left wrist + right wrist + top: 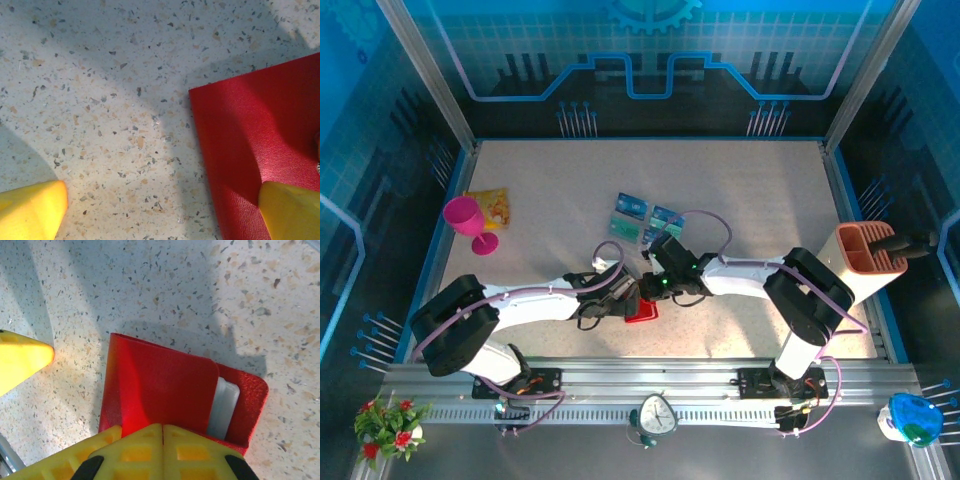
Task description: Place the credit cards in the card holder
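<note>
Right wrist: right end effector (162, 440) pinched shut on the card holder (160, 385) flap, likely holding the pocket open; left end effector (160, 210) spread wide, empty, straddling its edge, probably to steady it.

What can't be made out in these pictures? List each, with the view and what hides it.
- Top view: card holder mostly hidden under the two arms; a red corner shows.
- Top view: credit cards, print too small to read.
- Left wrist view: card holder cut off by right and bottom edges.
- Right wrist view: pale insert half under the flap; the shut right gripper hides whether it pinches the flap.
</note>
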Controlling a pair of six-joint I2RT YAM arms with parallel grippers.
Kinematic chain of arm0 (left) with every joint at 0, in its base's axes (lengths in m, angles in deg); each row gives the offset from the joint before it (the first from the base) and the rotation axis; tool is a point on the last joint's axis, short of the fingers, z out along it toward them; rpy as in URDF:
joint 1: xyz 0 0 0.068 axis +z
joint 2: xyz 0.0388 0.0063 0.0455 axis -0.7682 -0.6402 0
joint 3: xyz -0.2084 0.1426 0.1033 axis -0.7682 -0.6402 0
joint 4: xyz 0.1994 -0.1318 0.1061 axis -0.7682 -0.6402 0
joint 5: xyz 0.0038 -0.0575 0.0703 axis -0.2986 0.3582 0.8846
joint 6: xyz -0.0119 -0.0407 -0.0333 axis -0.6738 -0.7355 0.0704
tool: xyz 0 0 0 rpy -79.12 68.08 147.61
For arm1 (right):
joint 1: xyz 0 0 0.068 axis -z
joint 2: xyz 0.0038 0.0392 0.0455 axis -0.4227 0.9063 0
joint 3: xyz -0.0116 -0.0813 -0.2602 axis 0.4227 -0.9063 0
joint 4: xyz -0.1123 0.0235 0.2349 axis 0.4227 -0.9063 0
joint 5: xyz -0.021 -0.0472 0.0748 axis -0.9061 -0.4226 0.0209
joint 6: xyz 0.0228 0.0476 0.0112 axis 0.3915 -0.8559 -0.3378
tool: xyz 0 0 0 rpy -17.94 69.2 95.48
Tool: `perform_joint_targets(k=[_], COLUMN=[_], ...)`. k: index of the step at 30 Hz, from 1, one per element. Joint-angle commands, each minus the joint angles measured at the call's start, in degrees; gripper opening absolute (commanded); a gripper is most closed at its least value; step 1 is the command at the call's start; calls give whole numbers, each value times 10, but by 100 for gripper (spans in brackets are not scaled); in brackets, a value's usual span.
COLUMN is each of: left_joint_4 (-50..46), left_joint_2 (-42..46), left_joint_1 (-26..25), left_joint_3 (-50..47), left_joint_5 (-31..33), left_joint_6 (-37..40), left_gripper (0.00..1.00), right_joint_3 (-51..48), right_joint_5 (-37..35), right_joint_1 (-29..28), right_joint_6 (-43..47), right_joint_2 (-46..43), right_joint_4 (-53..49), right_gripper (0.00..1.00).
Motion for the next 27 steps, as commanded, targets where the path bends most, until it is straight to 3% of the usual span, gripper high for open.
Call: perform_joint_targets(k=[1, 27], left_joint_4=[16, 36], left_joint_2=[-47, -20], left_joint_1=[-5, -4], left_joint_3=[-22, -42], left_joint_5=[-44, -48], left_joint_6=[1, -29], left_gripper=[99, 99], right_joint_3=[-9, -100], right_joint_5=[10, -84], right_joint_1=[-28, -111], right_joint_6=[5, 24], right_joint_2=[-2, -3], right_joint_4=[-9, -4], right_gripper=[0, 0])
